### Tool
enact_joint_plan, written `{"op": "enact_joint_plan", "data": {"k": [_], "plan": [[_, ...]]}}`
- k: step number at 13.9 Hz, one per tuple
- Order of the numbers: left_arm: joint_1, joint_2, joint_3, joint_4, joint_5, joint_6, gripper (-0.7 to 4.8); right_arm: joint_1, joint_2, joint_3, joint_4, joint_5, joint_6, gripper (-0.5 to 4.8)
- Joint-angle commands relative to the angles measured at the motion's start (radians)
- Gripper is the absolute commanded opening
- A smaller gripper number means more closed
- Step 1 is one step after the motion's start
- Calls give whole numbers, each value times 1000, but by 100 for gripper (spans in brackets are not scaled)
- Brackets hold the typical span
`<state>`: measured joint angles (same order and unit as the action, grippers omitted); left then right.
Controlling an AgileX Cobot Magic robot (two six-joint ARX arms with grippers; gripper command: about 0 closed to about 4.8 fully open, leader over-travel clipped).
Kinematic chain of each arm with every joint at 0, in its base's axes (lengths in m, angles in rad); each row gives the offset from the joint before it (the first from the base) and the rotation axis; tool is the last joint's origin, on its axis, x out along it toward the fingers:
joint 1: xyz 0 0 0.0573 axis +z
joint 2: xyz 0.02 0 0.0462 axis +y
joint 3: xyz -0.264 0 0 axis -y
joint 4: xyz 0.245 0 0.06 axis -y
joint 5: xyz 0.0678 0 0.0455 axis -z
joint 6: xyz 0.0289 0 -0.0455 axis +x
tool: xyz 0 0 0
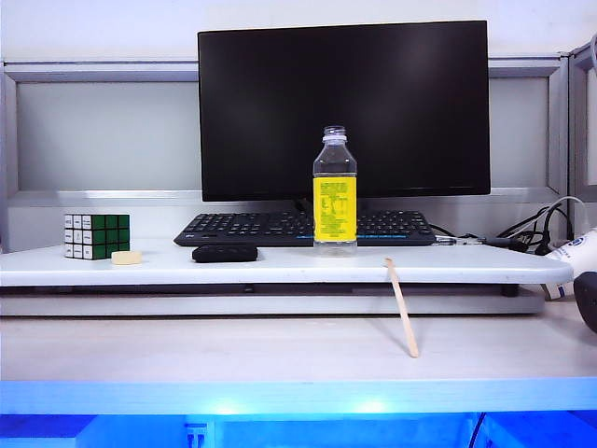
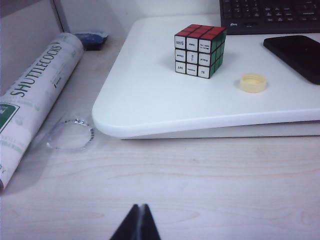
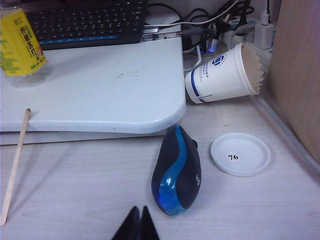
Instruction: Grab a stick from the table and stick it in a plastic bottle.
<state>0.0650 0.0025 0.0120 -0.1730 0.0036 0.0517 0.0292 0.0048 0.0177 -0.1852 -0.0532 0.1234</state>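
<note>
- Plainly, the stick (image 1: 402, 308) leaned with its far end on the raised shelf board (image 1: 280, 266), near end on the table (image 1: 187, 350), easy to pinch.
- The plastic bottle (image 1: 335, 191) stood upright, uncapped, ready on the shelf.
- The left gripper (image 2: 139, 225) and right gripper (image 3: 136, 225) hung low at the near edge, fingers pressed together, holding nothing.

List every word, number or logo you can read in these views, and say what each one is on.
"SHUTTLECOCKS": on the tube lying on the table.
"76": on the round white lid beside the mouse.
Blue logo, wording unreadable: on the tipped paper cup.
Small print, too small to read: the plastic bottle label, the cube stickers, the keyboard keys.
</note>
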Motion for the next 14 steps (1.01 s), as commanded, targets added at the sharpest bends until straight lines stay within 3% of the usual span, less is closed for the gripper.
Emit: {"op": "enact_joint_plan", "data": {"k": [1, 8, 9, 10, 11, 12, 14], "plan": [[-2, 0, -1, -12, 0, 0, -5, 1, 0, 5, 2, -1, 0, -6], [-2, 0, -1, -12, 1, 0, -6, 1, 0, 5, 3, -1, 0, -6], [-2, 0, -1, -11, 27, 0, -6, 1, 0, 5, 25, -2, 0, -6], [-2, 0, 1, -9, 58, 0, -6, 1, 0, 13, 137, -69, 9, -6], [-4, 0, 6, -11, 154, 0, -6, 2, 0, 129, 125, -80, 66, 171], [-4, 1, 28, -76, 253, -1, -6, 2, 35, 234, 101, -83, 66, 172], [-4, 1, 28, -76, 286, -3, -6, 1, 81, 273, 100, -108, 66, 183]]}}
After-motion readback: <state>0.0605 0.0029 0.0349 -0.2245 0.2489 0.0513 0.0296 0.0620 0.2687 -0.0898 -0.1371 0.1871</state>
